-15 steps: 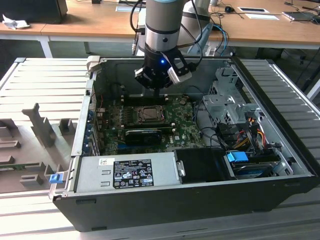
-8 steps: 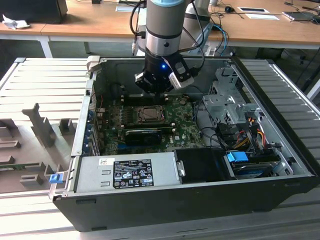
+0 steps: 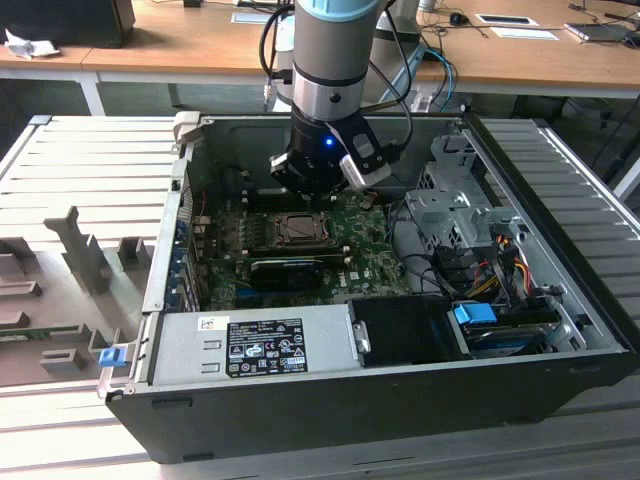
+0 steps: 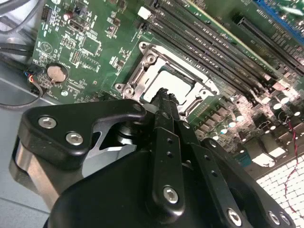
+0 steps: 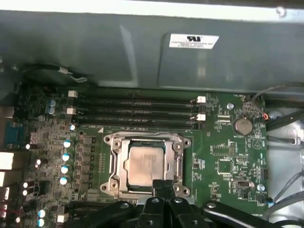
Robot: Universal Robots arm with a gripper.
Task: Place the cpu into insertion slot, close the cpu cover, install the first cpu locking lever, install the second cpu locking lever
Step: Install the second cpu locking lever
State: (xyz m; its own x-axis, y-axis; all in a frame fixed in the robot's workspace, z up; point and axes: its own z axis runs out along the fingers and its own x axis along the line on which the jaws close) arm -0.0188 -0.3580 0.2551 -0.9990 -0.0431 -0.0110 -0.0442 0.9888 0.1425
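The cpu (image 5: 142,164) lies flat in the insertion slot (image 3: 298,229) on the green motherboard (image 5: 228,156), its dull silver top showing. The cpu cover (image 5: 147,139), a silver frame with a square window, lies down flat around the chip. My gripper (image 5: 164,186) is shut with nothing between its black fingers (image 4: 164,102). It hovers over one edge of the socket, next to the chip (image 4: 176,83) and the cover's frame (image 4: 148,56). In the exterior view the gripper (image 3: 300,190) hangs just above the socket, at the back of the open case.
Long black memory slots (image 5: 137,114) run beside the socket. A dark circuit board (image 3: 285,268) sits on its near side. A grey power supply (image 3: 255,345), a metal drive cage (image 3: 450,200) and loose cables (image 3: 490,262) stand inside the case walls. A coin battery (image 5: 243,125) sits nearby.
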